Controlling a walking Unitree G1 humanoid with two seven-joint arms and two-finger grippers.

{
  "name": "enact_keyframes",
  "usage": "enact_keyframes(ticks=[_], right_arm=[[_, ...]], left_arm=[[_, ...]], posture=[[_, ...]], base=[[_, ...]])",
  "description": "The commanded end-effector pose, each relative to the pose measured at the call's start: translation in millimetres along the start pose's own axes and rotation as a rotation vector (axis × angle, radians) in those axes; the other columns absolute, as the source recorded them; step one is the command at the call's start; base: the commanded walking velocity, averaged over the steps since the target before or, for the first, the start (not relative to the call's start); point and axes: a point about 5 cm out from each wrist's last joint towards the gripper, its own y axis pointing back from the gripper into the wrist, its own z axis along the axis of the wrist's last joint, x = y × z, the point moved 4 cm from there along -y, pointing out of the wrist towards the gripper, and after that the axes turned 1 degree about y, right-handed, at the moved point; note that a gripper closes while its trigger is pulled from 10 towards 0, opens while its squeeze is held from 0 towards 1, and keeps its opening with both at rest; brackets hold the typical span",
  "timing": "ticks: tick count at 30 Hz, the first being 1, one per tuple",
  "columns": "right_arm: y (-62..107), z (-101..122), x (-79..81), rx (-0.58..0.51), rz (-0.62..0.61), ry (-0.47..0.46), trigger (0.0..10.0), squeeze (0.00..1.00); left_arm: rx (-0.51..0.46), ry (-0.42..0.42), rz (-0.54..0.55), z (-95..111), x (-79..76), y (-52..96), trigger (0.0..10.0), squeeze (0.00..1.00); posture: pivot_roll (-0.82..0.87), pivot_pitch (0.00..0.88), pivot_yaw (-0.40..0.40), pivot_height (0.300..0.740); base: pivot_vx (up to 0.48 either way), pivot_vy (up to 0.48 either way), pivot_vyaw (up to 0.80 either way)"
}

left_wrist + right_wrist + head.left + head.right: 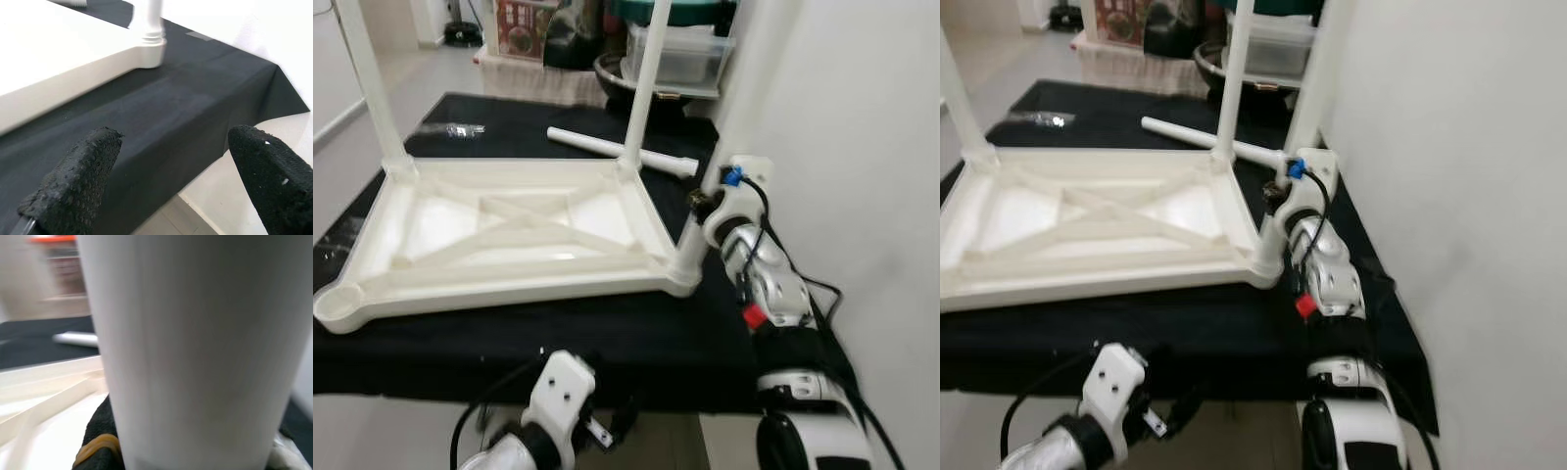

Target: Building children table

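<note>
White plastic tabletop (509,235) lies upside down on the black-covered surface (636,333). The right gripper (705,208) is clamped on the upright leg (724,108) at its near right corner; the left gripper (171,181) hangs apart below the front edge. A loose leg (617,150) lies crosswise at the far edge, nearer the right arm.

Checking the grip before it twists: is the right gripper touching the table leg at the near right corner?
Touching. In the right wrist view the leg sits between the right gripper's fingers, pressed against the leg.

Black tabletop (186,112) lies open ahead of the left hand (171,181). The right hand (705,208) is hemmed between the upright leg (195,347) and the wall (862,147) beside it.
</note>
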Motion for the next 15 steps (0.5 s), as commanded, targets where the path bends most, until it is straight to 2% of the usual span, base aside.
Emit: enact_keyframes(ticks=[1, 3, 4, 6, 7, 8, 9, 13, 14, 15], right_arm=[[14.3, -10, -39.5, 0.037, -0.253, 0.005, 0.0, 0.0], [20.1, -11, -37.0, 0.029, -0.283, 0.03, 0.0, 0.0], [21.6, -14, -28.0, 0.031, -0.295, 0.014, 0.7, 0.0], [21.6, -14, -28.0, 0.031, -0.295, 0.014, 0.7, 0.0], [19.8, -15, -12.2, 0.018, -0.246, -0.022, 10.0, 0.0], [19.8, -15, -12.2, 0.018, -0.246, -0.022, 10.0, 0.0], [19.2, -15, 4.1, 0.006, -0.188, -0.071, 10.0, 1.0], [18.6, -10, 15.9, -0.03, -0.14, -0.098, 10.0, 1.0], [12.0, -6, 20.2, -0.044, -0.047, -0.136, 10.0, 0.0], [12.0, -6, 20.2, -0.044, -0.047, -0.136, 10.0, 0.0]], left_arm=[[0.018, 0.008, -0.007, -4, -0.4, 0.1, 10.0, 0.0], [0.019, 0.008, -0.008, -4, 0.0, -0.1, 10.0, 0.0], [0.02, 0.009, -0.01, -5, 0.3, -0.5, 10.0, 0.0], [0.02, 0.009, -0.01, -5, 0.3, -0.5, 10.0, 0.0], [0.022, 0.008, -0.014, -5, 0.4, -0.8, 10.0, 0.0], [0.022, 0.008, -0.014, -5, 0.4, -0.8, 10.0, 0.0], [0.022, 0.008, -0.018, -5, 0.2, -0.9, 10.0, 0.0], [0.023, 0.007, -0.021, -5, 0.1, -1.1, 10.0, 0.0], [0.022, 0.008, -0.021, -5, 0.3, -1.2, 10.0, 0.0], [0.022, 0.008, -0.021, -5, 0.3, -1.2, 10.0, 0.0]], posture=[[0.14, 0.098, -0.123, 0.74], [0.13, 0.097, -0.117, 0.74], [0.14, 0.096, -0.116, 0.74], [0.14, 0.096, -0.116, 0.74], [0.14, 0.094, -0.116, 0.74], [0.14, 0.094, -0.116, 0.74], [0.14, 0.095, -0.118, 0.74], [0.14, 0.094, -0.117, 0.74], [0.13, 0.094, -0.118, 0.74], [0.13, 0.094, -0.118, 0.74]], base=[[0.0, 0.0, 0.0], [0.0, 0.0, 0.0], [0.0, 0.0, 0.0], [0.0, 0.0, 0.0], [0.0, 0.0, 0.0], [0.0, 0.0, 0.0], [0.0, 0.0, 0.0], [0.0, 0.0, 0.0], [0.0, 0.0, 0.0], [0.0, 0.0, 0.0]])
